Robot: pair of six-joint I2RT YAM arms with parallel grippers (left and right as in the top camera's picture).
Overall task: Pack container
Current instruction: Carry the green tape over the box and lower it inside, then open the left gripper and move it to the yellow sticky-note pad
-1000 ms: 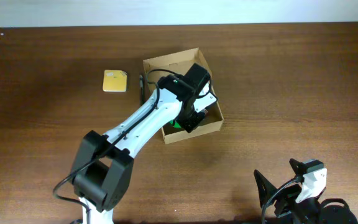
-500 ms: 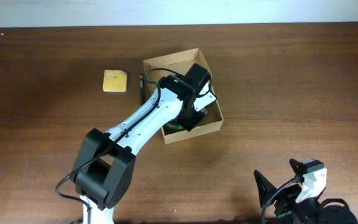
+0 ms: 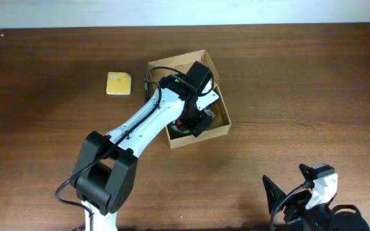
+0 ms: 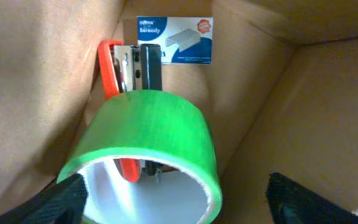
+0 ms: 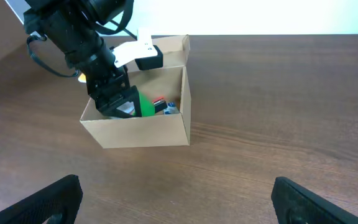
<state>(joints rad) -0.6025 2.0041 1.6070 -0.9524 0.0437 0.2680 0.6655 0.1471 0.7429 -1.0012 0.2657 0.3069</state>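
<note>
My left gripper (image 4: 178, 200) hung in the box (image 4: 328, 93), fingers (image 4: 48, 199) spread either side of the tape (image 4: 148, 130), seemingly clear of it; right gripper (image 5: 179, 202), also spread, sat well apart.

overhead, the left arm (image 3: 149, 119) hides most of the container (image 3: 201, 136) from me; left wrist view crops the tape roll (image 4: 148, 124).

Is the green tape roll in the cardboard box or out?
In: the green tape roll lies between the cardboard box walls, alongside the red stapler.
</note>
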